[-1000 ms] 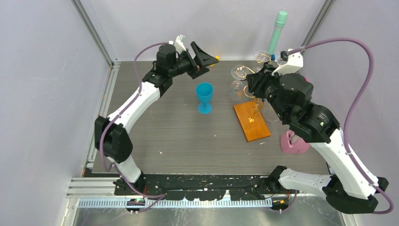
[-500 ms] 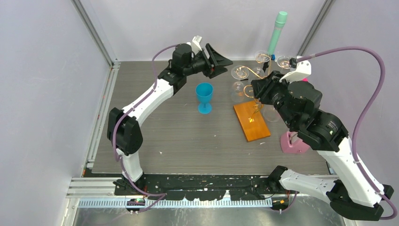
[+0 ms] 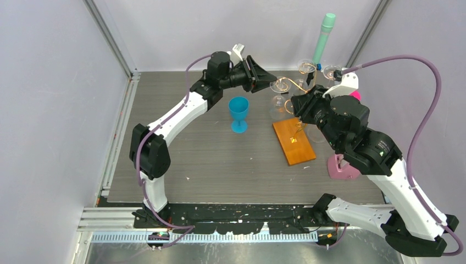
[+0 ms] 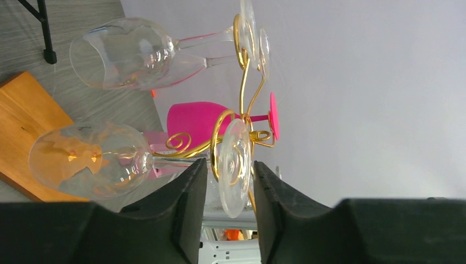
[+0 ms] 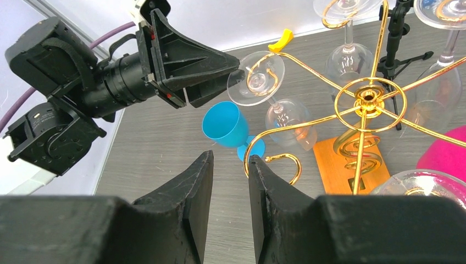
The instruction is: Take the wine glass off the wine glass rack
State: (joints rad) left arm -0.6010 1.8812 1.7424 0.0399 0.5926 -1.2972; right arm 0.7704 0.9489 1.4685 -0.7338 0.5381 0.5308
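The wine glass rack (image 3: 294, 140), gold wire arms over an orange-brown wooden base, stands right of centre; its hub (image 5: 367, 96) shows in the right wrist view. A clear wine glass (image 5: 256, 78) hangs upside down from the rack's left spiral arm (image 4: 242, 82). My left gripper (image 4: 229, 165) straddles that glass's round foot (image 4: 234, 165), one finger on each side with a small gap, so it is open. My right gripper (image 5: 231, 159) hovers over the rack's near side, open with nothing between its fingers. A gold hook (image 5: 275, 159) lies against the outside of its right finger.
A blue goblet (image 3: 238, 113) stands on the table left of the rack. Several other clear glasses (image 4: 126, 55) and a pink glass (image 4: 198, 118) hang on the rack. A pink object (image 3: 343, 166) lies right of the base. A teal-capped tube (image 3: 325, 33) and a small black tripod (image 5: 394, 33) stand behind.
My left arm has swung right to the rack and its jaws have narrowed around the glass's foot. The right arm has shifted only slightly.
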